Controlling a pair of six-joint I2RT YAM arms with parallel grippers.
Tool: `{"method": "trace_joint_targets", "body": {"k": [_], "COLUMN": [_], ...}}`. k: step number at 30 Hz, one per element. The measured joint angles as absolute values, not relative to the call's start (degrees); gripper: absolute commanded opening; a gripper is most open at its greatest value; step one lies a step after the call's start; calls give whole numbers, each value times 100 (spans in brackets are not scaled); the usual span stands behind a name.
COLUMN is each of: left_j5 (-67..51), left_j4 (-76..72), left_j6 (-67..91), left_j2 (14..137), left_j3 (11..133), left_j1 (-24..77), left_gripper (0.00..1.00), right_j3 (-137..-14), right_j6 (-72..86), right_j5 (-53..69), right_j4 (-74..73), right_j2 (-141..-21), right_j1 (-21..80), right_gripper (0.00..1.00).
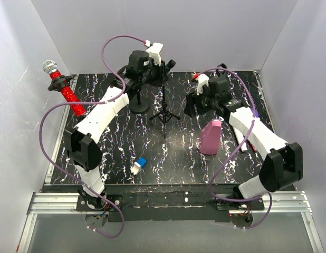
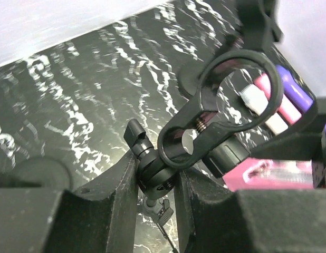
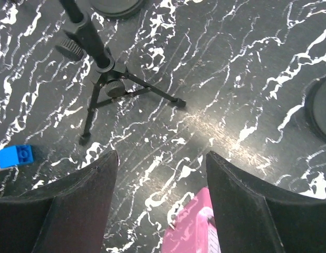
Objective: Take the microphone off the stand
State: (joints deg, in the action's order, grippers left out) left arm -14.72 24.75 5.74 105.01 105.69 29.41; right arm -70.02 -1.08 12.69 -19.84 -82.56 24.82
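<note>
Microphone (image 1: 65,90) lies far left; left tool (image 2: 155,184) clamps the stand (image 2: 180,148).

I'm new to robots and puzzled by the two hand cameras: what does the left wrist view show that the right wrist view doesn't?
Only left wrist: the empty clamp atop the stand, whose joint the left gripper is shut on. Only right wrist: a blue block and the open right gripper. Both: the marbled table and a pink bottle. Neither shows the microphone.
</note>
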Motion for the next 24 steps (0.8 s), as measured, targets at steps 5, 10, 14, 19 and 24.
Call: {"method": "trace_joint_targets", "body": {"k": [5, 10, 14, 19, 24], "left_j5": [47, 829, 963, 821, 864], "left_j4": [2910, 3144, 3203, 2998, 2995], "left_j6": [1745, 2421, 2779, 3026, 3166], "left_j2": [10254, 10263, 10254, 10254, 10254], "left_j3": [10613, 10628, 10495, 10311, 10309], "left_j1": [2965, 2989, 3035, 3048, 3046], "left_gripper": [0, 0, 0, 0, 0], "right_j3": [-7579, -7703, -7588, -7588, -7599], "right_j6": [392, 1636, 2687, 3509, 3760], "right_j5": [1706, 2447, 3192, 3607, 3686], "right_j4": [-2084, -1752, -996, -403, -379], "right_j2": [-8875, -9249, -9397, -9782, -10173], "right_j1": [2477, 2475, 2475, 2475, 2475], "right_gripper": [72, 79, 79, 65, 56]}}
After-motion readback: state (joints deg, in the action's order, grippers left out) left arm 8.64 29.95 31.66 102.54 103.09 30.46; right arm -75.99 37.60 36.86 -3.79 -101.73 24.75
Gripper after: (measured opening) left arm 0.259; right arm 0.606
